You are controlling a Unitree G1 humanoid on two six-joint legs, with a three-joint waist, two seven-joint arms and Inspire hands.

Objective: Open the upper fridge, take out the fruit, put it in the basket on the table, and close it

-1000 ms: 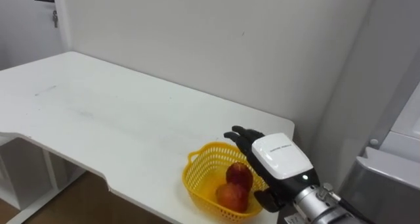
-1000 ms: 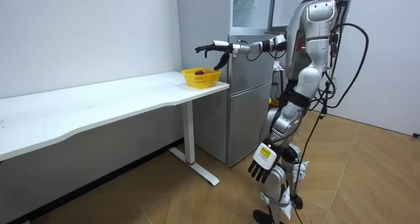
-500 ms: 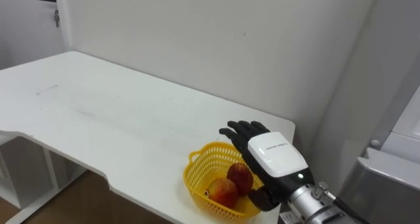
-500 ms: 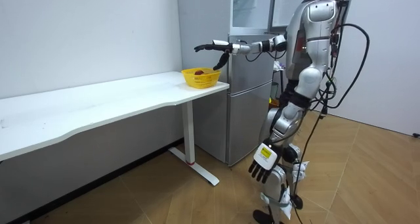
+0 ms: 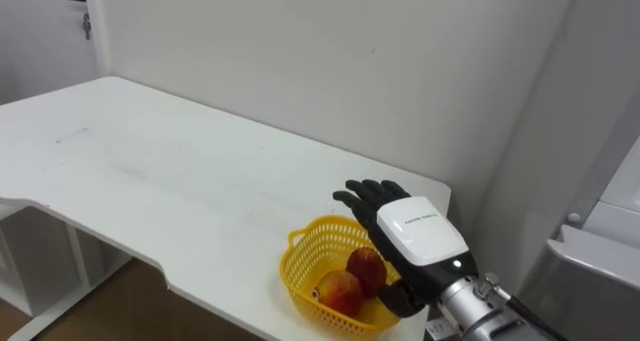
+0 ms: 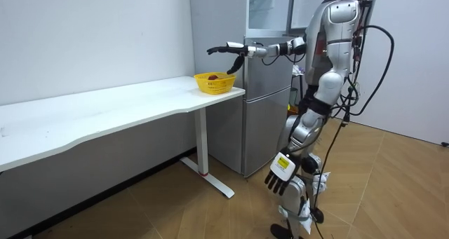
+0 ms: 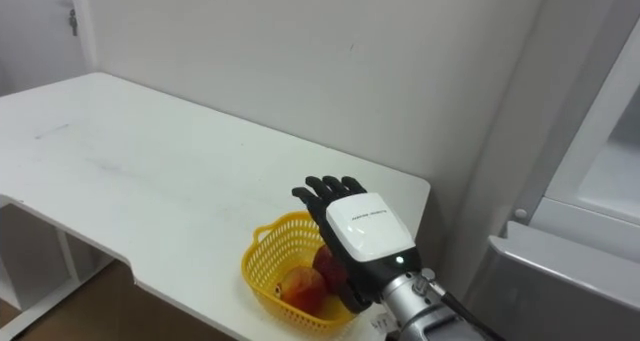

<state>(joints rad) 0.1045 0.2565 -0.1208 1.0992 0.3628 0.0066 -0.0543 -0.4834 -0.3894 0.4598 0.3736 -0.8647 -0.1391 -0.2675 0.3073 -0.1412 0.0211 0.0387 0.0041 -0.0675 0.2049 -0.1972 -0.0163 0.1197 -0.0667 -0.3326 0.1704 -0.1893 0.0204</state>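
Observation:
A yellow basket point(image 5: 298, 269) stands near the right end of the white table point(image 5: 150, 171), with two red apples point(image 5: 366, 266) lying in it side by side. My right hand point(image 5: 415, 236) hovers open just above the basket's right rim, palm down, fingers spread and empty. In the room view I stand in front of the fridge point(image 6: 270, 92) with the right hand point(image 6: 228, 51) stretched out over the basket point(image 6: 215, 83). The left hand point(image 6: 280, 174) hangs open beside my leg.
The table runs far to the left along a white wall. The grey fridge sits right of the table's end, its top corner point(image 5: 590, 261) close to my right arm. The upper fridge compartment point(image 6: 270, 8) stands open.
My right hand has risen a little and moved slightly farther out over the basket. The nearer apple has shifted a bit to the left inside it.

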